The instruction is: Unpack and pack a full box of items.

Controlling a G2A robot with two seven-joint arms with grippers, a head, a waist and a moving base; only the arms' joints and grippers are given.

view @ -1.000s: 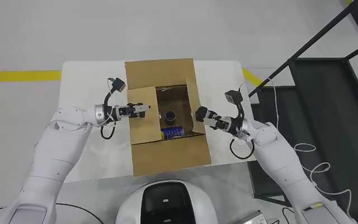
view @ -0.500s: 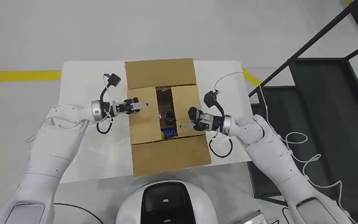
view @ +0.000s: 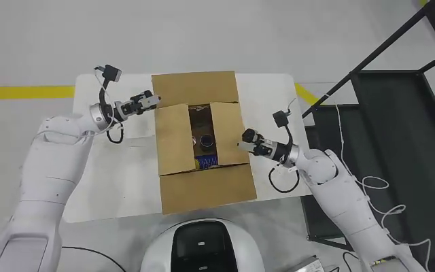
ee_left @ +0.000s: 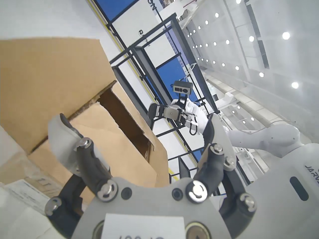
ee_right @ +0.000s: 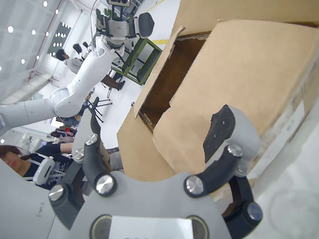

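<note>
Left gripper (view: 151,99): spread, empty, just beside the far-left corner of the box (view: 173,136). Box: brown cardboard, mid-table (view: 109,177), far and near flaps laid outward, side flaps folded inward, the slot between them showing a blue can (view: 209,161). Right gripper (view: 242,141): spread, empty, at the right flap's outer edge. Bare table is wide on the left, narrow on the right.

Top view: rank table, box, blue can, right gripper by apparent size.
1. table
2. box
3. right gripper
4. blue can. The can is partly hidden inside the box.
</note>
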